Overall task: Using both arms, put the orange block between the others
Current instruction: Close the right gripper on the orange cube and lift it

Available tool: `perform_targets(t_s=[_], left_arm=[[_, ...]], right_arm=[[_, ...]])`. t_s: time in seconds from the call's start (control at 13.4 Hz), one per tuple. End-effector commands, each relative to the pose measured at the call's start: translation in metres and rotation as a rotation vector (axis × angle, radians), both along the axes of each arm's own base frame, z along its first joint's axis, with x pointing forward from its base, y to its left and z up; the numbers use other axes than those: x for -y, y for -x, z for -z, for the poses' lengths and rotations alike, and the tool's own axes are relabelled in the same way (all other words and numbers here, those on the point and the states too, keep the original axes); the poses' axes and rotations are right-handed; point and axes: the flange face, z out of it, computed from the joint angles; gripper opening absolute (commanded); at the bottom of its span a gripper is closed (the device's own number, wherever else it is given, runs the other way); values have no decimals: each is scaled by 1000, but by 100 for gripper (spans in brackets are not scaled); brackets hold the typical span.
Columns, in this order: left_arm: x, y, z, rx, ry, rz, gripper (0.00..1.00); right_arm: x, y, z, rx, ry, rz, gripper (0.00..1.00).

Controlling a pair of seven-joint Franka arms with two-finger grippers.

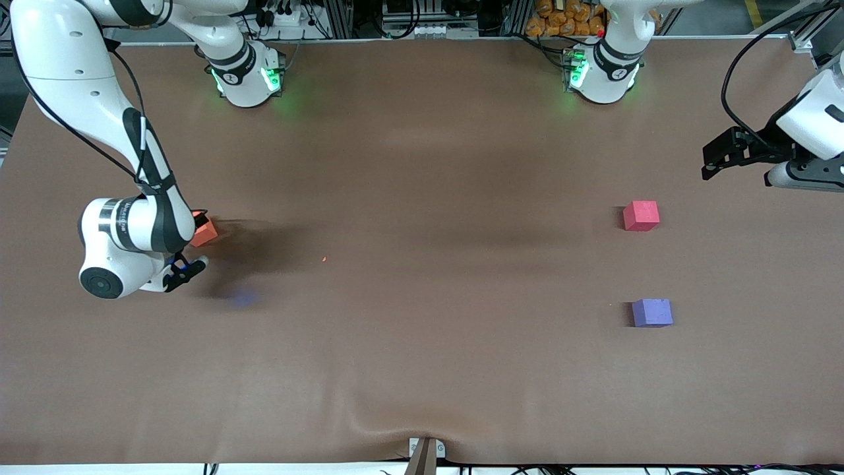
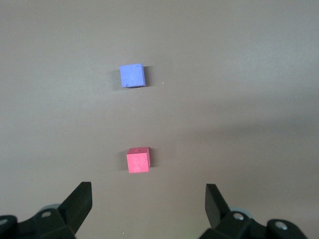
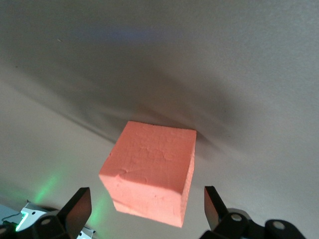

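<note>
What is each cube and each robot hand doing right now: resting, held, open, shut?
orange block: on the table toward the right arm's end, ungripped
right hand: open, low over the orange block
pinkish-red cube: resting on the table, untouched
purple-blue cube: resting, nearer the front camera than the pinkish-red one
left hand: open, empty, above the table

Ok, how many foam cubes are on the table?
3: orange block beside the right gripper; pinkish-red cube and, nearer the camera, purple-blue cube, toward the left arm's end.
</note>
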Motion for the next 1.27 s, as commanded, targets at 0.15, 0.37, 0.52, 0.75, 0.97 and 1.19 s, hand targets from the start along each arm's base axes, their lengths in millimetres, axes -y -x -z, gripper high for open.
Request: perform_targets(t_s=[0.15,0.37,0.52,0.75,0.97,1.19], left_arm=[[-1,-1,-3,-5,-5,-2,100],[-1,-1,-3,-5,-5,-2,100],[-2,-1,-2,-7,-5,-4,100],[-4,-1,-2,-7,-5,-8,100],[-12,0,2,-25,-7,-17,100],[-14,-1,2,-27,-7,-21,100]], right_arm=[[-7,4,4,4,11,-39,87],[-10,3,3,7,12,-46,58],[-11,0,0,15,13,-46,56],[-13,-12,-14,48,28,-24,55],[-26,-33,-44,87,22,-24,55],[-44,-49,-74,104,-42,75,55]])
